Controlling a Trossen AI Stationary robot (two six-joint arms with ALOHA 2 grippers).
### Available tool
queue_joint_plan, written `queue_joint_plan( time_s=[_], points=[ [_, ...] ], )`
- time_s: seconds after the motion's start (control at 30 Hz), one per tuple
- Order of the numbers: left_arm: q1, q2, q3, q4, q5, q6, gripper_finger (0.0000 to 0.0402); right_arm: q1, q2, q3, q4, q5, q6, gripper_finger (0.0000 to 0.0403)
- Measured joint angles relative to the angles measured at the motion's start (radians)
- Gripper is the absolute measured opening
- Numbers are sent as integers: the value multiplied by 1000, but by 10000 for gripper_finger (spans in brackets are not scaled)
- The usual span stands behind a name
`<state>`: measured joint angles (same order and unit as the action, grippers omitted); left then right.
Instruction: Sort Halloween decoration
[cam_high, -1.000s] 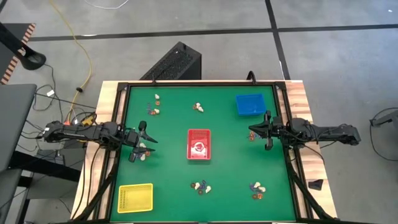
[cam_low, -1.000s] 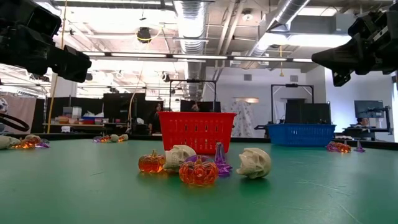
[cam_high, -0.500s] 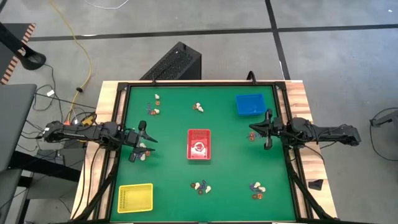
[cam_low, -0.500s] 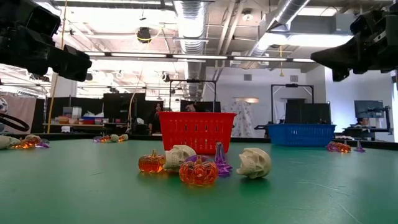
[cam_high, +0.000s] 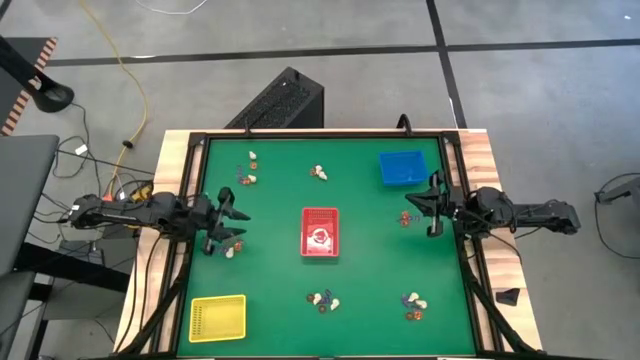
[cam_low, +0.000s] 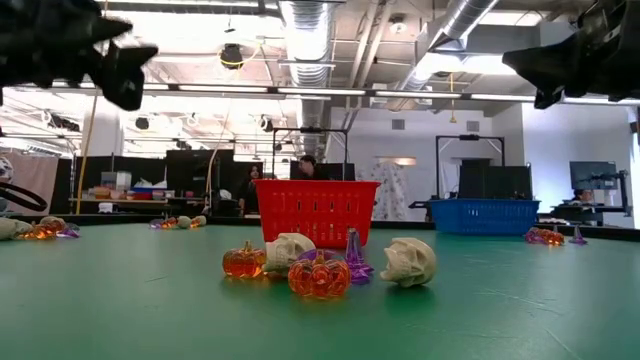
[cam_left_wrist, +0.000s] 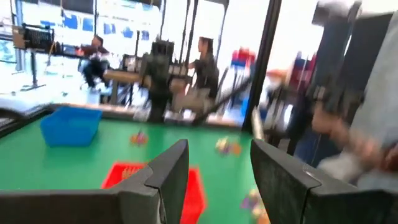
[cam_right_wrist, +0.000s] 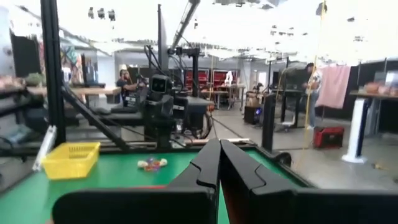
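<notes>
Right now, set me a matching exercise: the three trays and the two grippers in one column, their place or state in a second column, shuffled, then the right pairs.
Column one:
1. red tray
2. blue tray
3. yellow tray
4. left gripper
5. right gripper

Column two:
A. fingers shut together
B. table's middle
C. a corner on the left arm's side
D. fingers apart, nothing between them
E. a corner on the right arm's side

Pairs: 1-B, 2-E, 3-C, 4-D, 5-A

Red tray table centre; blue tray, yellow tray opposite corners.
</notes>
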<state>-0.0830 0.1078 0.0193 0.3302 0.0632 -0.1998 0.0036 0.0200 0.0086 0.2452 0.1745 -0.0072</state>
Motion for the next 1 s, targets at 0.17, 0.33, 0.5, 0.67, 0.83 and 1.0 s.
queue_joint_plan(
  time_s=[0.17, 0.33, 0.5, 0.67, 0.83, 1.0],
  points=[
    [1, 12, 0, 164, -176, 62, 162, 20, 27, 0, -31, -38, 109, 38],
    [2, 126, 1, 333, -273, 154, 162, 27, 129, 4, -29, 45, 110, 38],
    [45, 377, 148, 316, -268, 196, 162, 42, 308, 82, -26, 56, 121, 47],
    [102, 623, 395, 49, -250, 331, 162, 93, 506, 213, -174, 108, 158, 62],
    [112, 779, 549, -55, -108, 390, 162, 139, 710, 352, -319, 140, 217, 78],
    [111, 859, 603, -40, 10, 397, 162, 208, 915, 473, -296, 118, 180, 108]
  ],
)
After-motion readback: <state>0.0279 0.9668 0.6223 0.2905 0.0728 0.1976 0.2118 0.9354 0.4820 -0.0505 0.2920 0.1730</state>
